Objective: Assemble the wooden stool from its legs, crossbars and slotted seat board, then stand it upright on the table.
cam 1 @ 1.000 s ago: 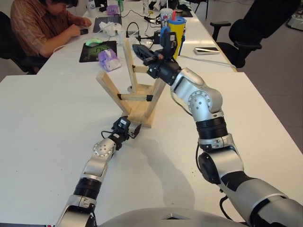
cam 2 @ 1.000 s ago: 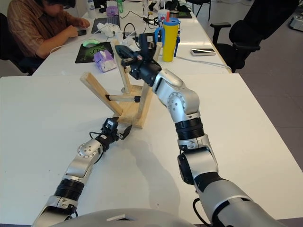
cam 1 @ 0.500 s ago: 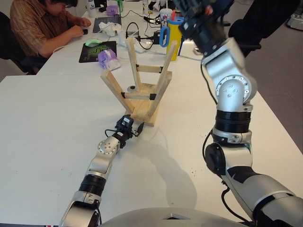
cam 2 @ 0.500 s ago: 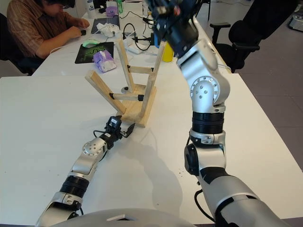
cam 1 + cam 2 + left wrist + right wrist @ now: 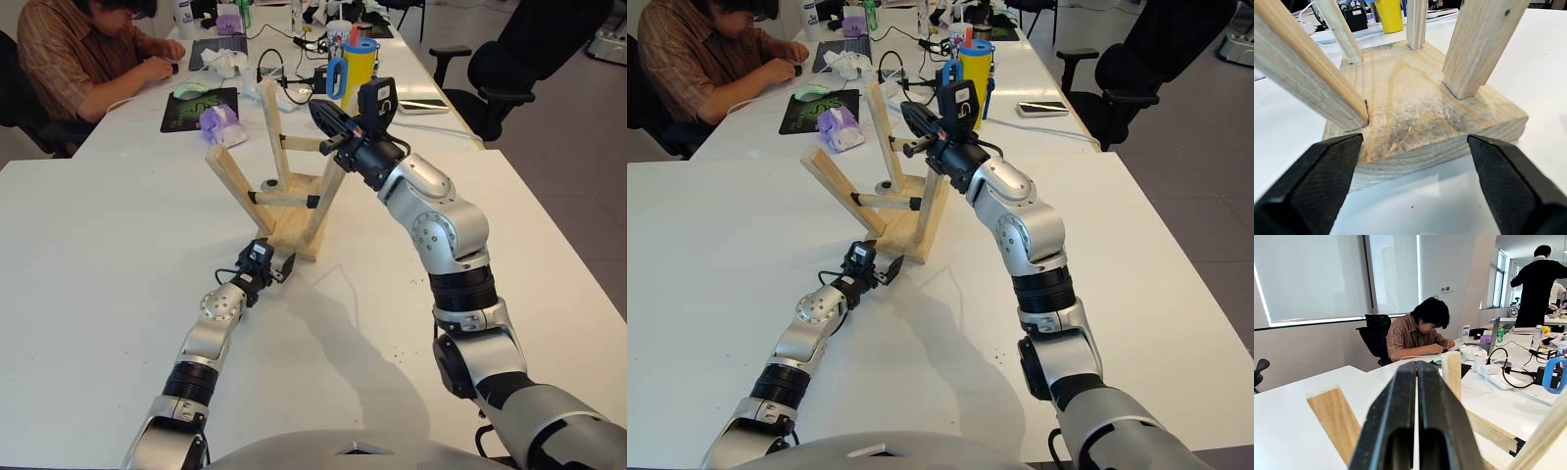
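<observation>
The wooden stool [image 5: 294, 233] lies upside down on the white table [image 5: 118, 294], its seat board flat and its legs [image 5: 227, 184] pointing up, joined by crossbars [image 5: 286, 200]. My left gripper [image 5: 275, 265] rests low on the table at the seat board's near corner. It is open, and the board's edge [image 5: 1425, 147] sits just beyond its two fingers [image 5: 1312, 191]. My right gripper [image 5: 320, 110] is shut with nothing in it. It hovers over the far crossbar [image 5: 302, 144], beside the top of the right-hand leg [image 5: 936, 201]. In the right wrist view the shut right gripper [image 5: 1417, 372] points past a leg [image 5: 1451, 374].
A second table behind carries a yellow bottle with a blue handle [image 5: 360, 65], a phone [image 5: 421, 103], cables, a purple object [image 5: 221, 123] and a dark mat [image 5: 201, 106], with a person seated at it. An office chair [image 5: 490, 78] stands at the back right.
My right arm swung up high above the stool half a second ago and has come back down to the far crossbar. The left gripper and stool have hardly moved.
</observation>
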Available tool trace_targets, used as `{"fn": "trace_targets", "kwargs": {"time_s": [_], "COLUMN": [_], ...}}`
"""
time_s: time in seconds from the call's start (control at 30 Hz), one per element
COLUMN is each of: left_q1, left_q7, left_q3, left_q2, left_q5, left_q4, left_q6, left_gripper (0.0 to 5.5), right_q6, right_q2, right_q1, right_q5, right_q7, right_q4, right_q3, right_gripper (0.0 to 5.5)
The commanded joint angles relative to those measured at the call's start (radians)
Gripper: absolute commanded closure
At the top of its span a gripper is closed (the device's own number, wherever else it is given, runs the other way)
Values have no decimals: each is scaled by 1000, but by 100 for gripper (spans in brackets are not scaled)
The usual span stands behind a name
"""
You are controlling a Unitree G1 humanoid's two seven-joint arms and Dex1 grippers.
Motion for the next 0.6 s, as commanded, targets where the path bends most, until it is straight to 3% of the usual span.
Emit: {"fn": "trace_targets", "kwargs": {"time_s": [0.03,0.33,0.6], "left_q1": [53,69,73], "left_q7": [-10,-9,-15], "left_q3": [-14,-10,-17], "left_q2": [0,-2,2], "left_q5": [9,-1,-3], "left_q4": [87,65,20], "left_q6": [99,108,160], "left_gripper": [151,151,151], "right_q6": [63,-24,140], "right_q2": [12,42,-153], "right_q1": [87,93,229], "right_q5": [28,81,-227], "right_q7": [-1,-19,-6], "right_q4": [61,-17,79], "right_q3": [-68,-218,21], "right_gripper": [547,547,547]}}
